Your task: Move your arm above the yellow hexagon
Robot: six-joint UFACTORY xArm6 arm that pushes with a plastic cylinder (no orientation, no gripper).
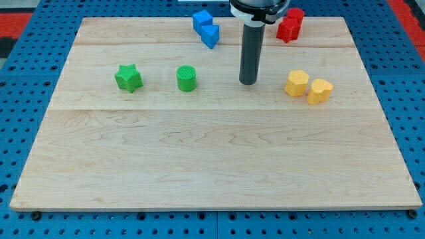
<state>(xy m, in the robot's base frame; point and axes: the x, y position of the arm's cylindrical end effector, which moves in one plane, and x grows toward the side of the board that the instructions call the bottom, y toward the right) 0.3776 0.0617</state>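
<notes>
The yellow hexagon (297, 83) sits on the wooden board at the view's right, touching a second yellow block (319, 91) just to its right. My tip (248, 82) rests on the board well to the left of the yellow hexagon, with a clear gap between them. The tip stands about level with the hexagon, between it and the green cylinder (187, 78).
A green star (128, 78) lies at the view's left. Two blue blocks (206, 28) sit together at the top centre. Two red blocks (290, 24) sit at the top right, beside the arm. The wooden board (212, 166) lies on a blue pegboard.
</notes>
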